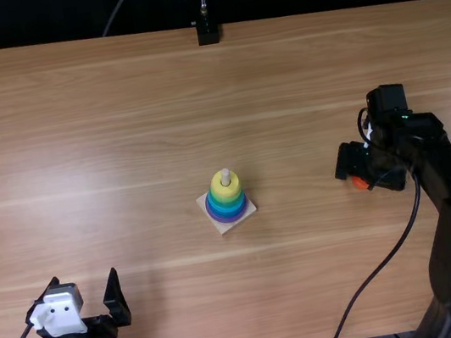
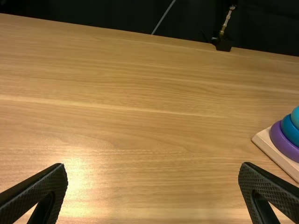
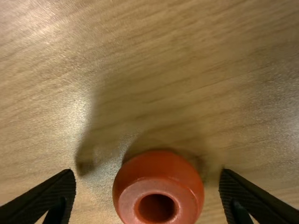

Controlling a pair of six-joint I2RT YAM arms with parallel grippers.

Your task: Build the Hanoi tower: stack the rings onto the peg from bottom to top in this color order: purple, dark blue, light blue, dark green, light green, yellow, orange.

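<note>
My left gripper (image 1: 90,302) stands open near the left front of the table; the left wrist view also has this gripper (image 2: 153,191), nothing between its fingers. At the right, my right gripper (image 1: 368,170) is low over the orange ring (image 1: 360,183). The right wrist view has that gripper (image 3: 147,193) open, with the orange ring (image 3: 158,189) between its fingers and a gap on either side. Mid-table, the wooden base (image 1: 220,228) holds a stack with a yellow ring (image 1: 225,188) on top, green, blue and purple below. The peg's tip (image 1: 224,172) sticks out above the yellow ring.
Beyond the far edge of the wooden table (image 1: 114,118) a black mount (image 1: 207,33) with a metal rod stands at the middle. A black cable (image 1: 371,276) from the right arm loops over the table's front right part.
</note>
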